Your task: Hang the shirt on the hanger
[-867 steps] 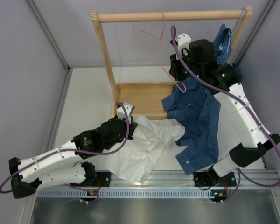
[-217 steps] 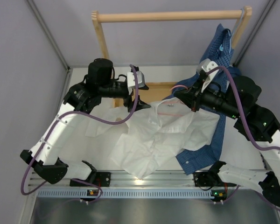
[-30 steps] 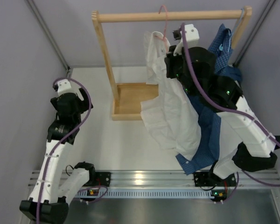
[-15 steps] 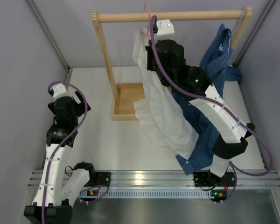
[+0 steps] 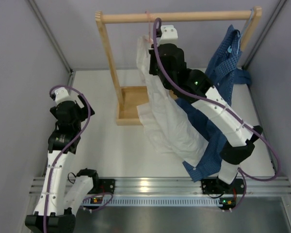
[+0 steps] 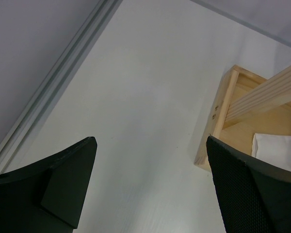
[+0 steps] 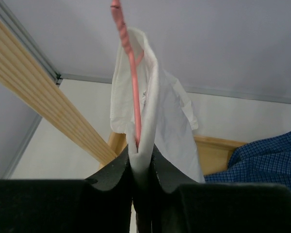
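The shirt (image 5: pixel 169 121) hangs from the wooden rod (image 5: pixel 194 16) of the rack, collar uppermost. Its long axis runs down from the rod and slants toward the near right, where the hem end overlaps the blue checked shirt (image 5: pixel 218 63). The hanger (image 7: pixel 131 68) is mostly hidden inside the collar. Only its pink twisted neck shows, rising straight up out of the cloth with the hook end pointing at the rod. Whether the hook sits over the rod cannot be told. The right gripper (image 7: pixel 141 151) is up beside the rod, its fingers (image 7: pixel 115 167) drawn almost together on the folded white collar where the pink wire comes out. The left gripper (image 6: pixel 150 141) hangs spread wide with nothing between its fingers, over the white table (image 5: pixel 102 145) well to the left of the rack's base (image 5: pixel 131 104).
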Robot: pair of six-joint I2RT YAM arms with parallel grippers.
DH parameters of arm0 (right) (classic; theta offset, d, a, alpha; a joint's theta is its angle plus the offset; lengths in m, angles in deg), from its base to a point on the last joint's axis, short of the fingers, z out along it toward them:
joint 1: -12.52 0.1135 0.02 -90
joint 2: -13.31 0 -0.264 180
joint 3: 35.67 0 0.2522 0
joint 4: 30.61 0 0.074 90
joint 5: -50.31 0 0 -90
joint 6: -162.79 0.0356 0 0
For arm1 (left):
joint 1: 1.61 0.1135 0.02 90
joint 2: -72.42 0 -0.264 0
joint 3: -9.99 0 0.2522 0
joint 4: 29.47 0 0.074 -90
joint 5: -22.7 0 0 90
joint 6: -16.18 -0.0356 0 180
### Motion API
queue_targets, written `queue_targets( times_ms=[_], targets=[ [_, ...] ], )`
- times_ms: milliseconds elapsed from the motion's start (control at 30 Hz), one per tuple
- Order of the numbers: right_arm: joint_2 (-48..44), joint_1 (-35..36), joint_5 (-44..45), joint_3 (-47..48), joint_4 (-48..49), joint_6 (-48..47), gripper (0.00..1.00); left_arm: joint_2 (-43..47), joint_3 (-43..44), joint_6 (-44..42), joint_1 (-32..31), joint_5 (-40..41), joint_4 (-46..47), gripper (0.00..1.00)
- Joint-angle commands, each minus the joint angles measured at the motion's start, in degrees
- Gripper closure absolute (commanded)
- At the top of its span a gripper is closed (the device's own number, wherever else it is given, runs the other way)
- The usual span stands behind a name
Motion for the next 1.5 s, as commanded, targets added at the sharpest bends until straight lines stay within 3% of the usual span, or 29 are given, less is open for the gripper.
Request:
queue_targets(
  times_ms=[0,67,100,200,233,333,500,600,833,967,1233,1467],
  targets=[
    [-2.87,-0.61,-2.27,-1.79,7.33,1.63,0.84,0.79,-0.41,0.14,0.35,-1.33,3.19,0.02],
    [-3.14,-0.52,-2.80,-1.88,7.33,1.63,0.67,0.79,-0.50,0.05,0.35,-2.21,3.27,0.02],
    [-3.23,-0.60,-2.97,-1.88,7.33,1.54,0.66,0.79,-0.50,-0.04,0.35,-2.56,3.28,0.02],
    [-4.45,-0.61,-4.11,-2.76,7.24,1.54,0.44,0.70,-0.59,-0.39,0.35,-4.05,3.36,0.02],
    [-5.15,-0.61,-4.38,-4.07,7.24,1.63,0.24,0.61,-0.59,-0.48,0.35,-4.41,3.45,0.02],
    [-9.54,-0.52,-7.01,-8.71,7.33,1.80,0.01,0.17,-0.59,-1.27,0.26,-6.86,3.45,0.02],
    [-21.23,-0.78,-12.72,-20.23,7.51,-1.70,0.01,1.22,-1.55,-3.46,-0.26,-15.12,4.16,0.02],
    [-28.96,-1.13,-12.30,-29.72,7.68,-4.25,0.01,3.42,-2.26,-4.34,-2.02,-13.03,4.16,0.02],
    [-50.22,-1.49,-2.02,-51.59,7.77,-7.77,0.00,9.39,-2.70,-4.79,-8.43,-2.15,0.56,0.02],
    [-62.87,-1.49,-0.07,-56.02,5.15,-5.68,0.00,12.12,-2.96,-4.09,-10.54,3.04,-2.61,0.02],
    [-73.08,-1.57,7.21,-57.33,-11.98,-3.03,0.01,19.93,-6.55,-4.70,-12.48,6.57,-4.55,0.02],
    [-79.60,-1.48,12.75,-65.95,-10.43,-4.00,0.01,24.34,-9.99,-5.31,-12.83,7.81,-2.35,0.02]
  ],
)
